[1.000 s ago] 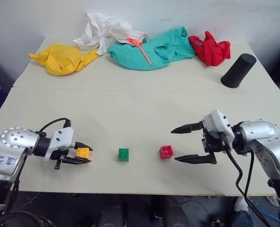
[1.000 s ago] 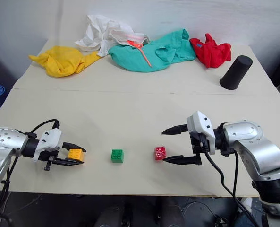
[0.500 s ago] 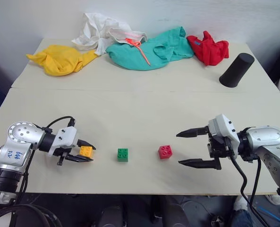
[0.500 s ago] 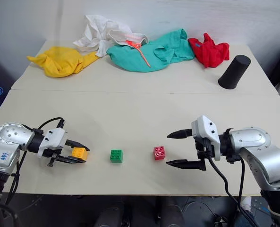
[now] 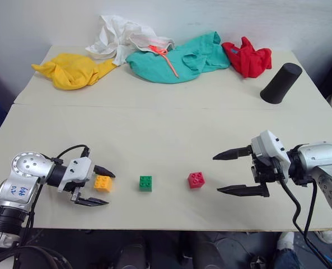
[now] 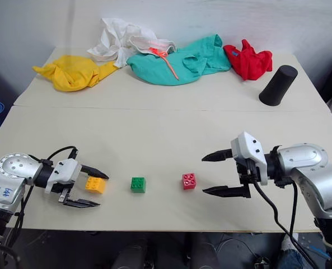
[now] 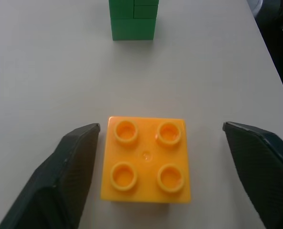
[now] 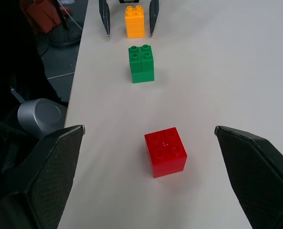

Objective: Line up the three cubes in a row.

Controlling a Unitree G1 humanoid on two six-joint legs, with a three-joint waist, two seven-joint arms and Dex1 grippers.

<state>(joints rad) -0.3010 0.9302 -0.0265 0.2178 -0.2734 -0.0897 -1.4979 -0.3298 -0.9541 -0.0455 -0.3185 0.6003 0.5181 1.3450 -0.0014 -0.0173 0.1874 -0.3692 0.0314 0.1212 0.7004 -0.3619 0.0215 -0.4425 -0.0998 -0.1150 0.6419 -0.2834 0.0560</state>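
Orange-yellow cube (image 5: 102,182) sits unclamped between the open left tool (image 5: 99,186); right tool (image 5: 243,172) open beside red cube (image 5: 196,179)

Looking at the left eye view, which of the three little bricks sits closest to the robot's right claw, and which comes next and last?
From the right gripper, nearest first:
1. Red brick, just off its open fingertips, at the row's right end.
2. Green brick, in the middle of the row.
3. Orange-yellow brick, at the far left end, between the open fingers of the left gripper.
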